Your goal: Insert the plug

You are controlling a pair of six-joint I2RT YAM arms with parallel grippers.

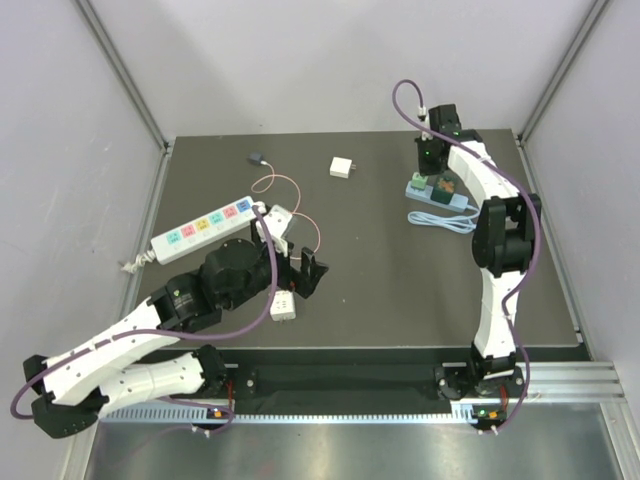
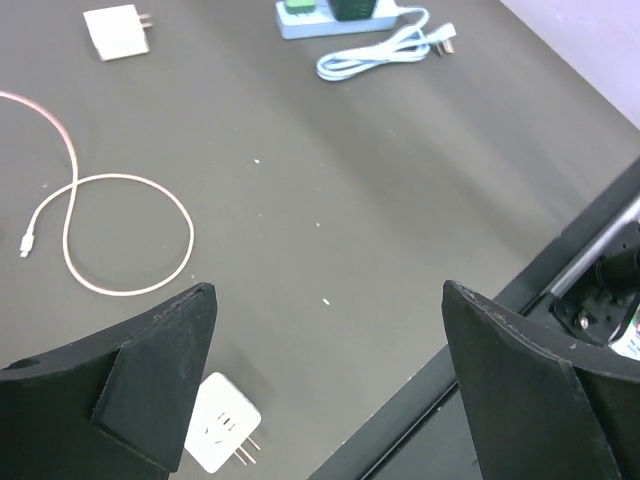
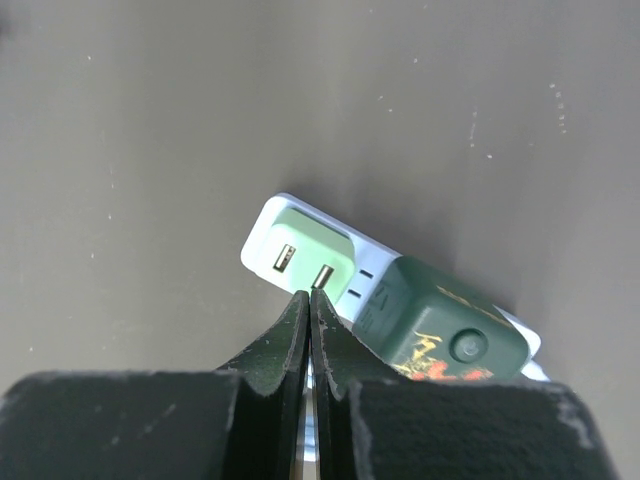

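Observation:
A white three-pin plug (image 1: 284,306) lies on the dark table; in the left wrist view the plug (image 2: 222,432) lies just beside my left finger, pins towards the table's front edge. My left gripper (image 1: 306,270) is open and empty above the mat (image 2: 330,400). A long white power strip (image 1: 203,229) with coloured sockets lies to the far left of it. My right gripper (image 1: 430,152) is shut, its tips (image 3: 310,297) at a pale green USB charger (image 3: 305,255) plugged into a small light-blue strip (image 1: 436,192) beside a dark green adapter (image 3: 440,335).
A pink cable (image 2: 130,235) loops from a small black object at the back. A white charger (image 1: 343,167) also lies at the back. The light-blue strip's coiled cord (image 1: 448,221) lies in front of it. The table's front rail (image 2: 560,260) is close.

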